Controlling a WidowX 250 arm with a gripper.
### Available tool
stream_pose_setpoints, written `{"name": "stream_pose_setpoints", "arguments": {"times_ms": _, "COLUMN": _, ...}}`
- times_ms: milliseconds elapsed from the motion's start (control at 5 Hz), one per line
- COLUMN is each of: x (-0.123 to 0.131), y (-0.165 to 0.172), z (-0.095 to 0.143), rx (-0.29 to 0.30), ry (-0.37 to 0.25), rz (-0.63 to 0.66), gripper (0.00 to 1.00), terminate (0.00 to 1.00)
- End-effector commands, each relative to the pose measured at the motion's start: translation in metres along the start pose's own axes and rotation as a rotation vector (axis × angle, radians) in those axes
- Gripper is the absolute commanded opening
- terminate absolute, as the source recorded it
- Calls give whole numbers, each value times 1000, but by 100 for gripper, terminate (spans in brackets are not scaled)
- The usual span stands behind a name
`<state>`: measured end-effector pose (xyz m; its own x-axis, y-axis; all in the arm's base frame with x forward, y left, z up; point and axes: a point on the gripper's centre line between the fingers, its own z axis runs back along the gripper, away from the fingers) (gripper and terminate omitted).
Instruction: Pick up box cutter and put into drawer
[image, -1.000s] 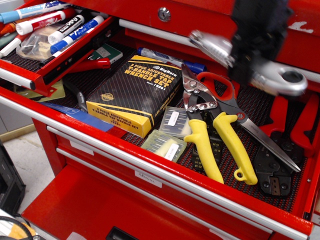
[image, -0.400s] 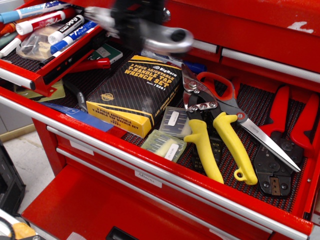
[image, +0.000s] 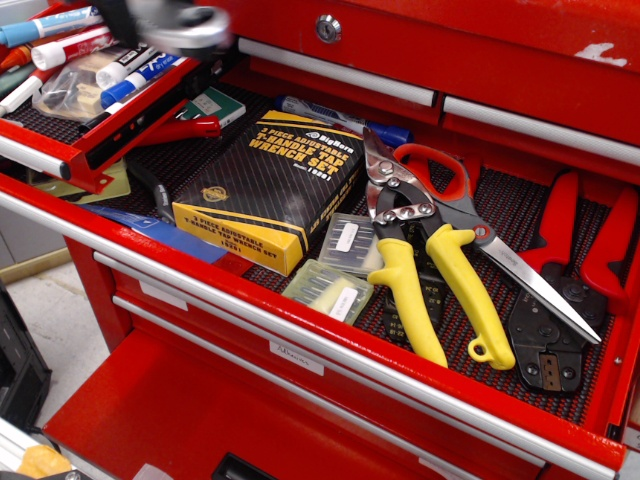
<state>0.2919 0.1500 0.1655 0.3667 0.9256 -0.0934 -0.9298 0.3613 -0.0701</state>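
The box cutter (image: 188, 27) is a blurred silver-grey tool with a round ringed end, held in the air at the top left. My gripper (image: 124, 16) shows only as a dark blurred shape at the top edge, shut on the box cutter's left part. Both hang above the shallow red drawer (image: 52, 158), which has a thin front lip and a black mesh liner. That drawer holds several markers (image: 150, 68) and a clear plastic bag (image: 72, 88). The cutter's ringed end is over the drawer's right side.
Below is the deeper red drawer with a silver front rail (image: 300, 335). It holds yellow-handled snips (image: 440, 280), red-handled scissors (image: 445, 180), a black and yellow wrench set box (image: 275, 185), small plastic cases (image: 335, 270) and red-handled crimpers (image: 570, 290).
The gripper has carried the box cutter leftward, from above the right of the deep drawer to above the shallow drawer at the top left. Nothing else has moved.
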Motion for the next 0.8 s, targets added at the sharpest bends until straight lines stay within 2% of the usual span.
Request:
{"name": "stream_pose_setpoints", "arguments": {"times_ms": 0, "x": 41, "y": 7, "z": 34, "rx": -18, "ry": -35, "rz": -84, "gripper": 100, "terminate": 0}}
{"name": "stream_pose_setpoints", "arguments": {"times_ms": 400, "x": 41, "y": 7, "z": 34, "rx": -18, "ry": -35, "rz": -84, "gripper": 100, "terminate": 0}}
{"name": "stream_pose_setpoints", "arguments": {"times_ms": 600, "x": 41, "y": 7, "z": 34, "rx": -18, "ry": -35, "rz": -84, "gripper": 100, "terminate": 100}}
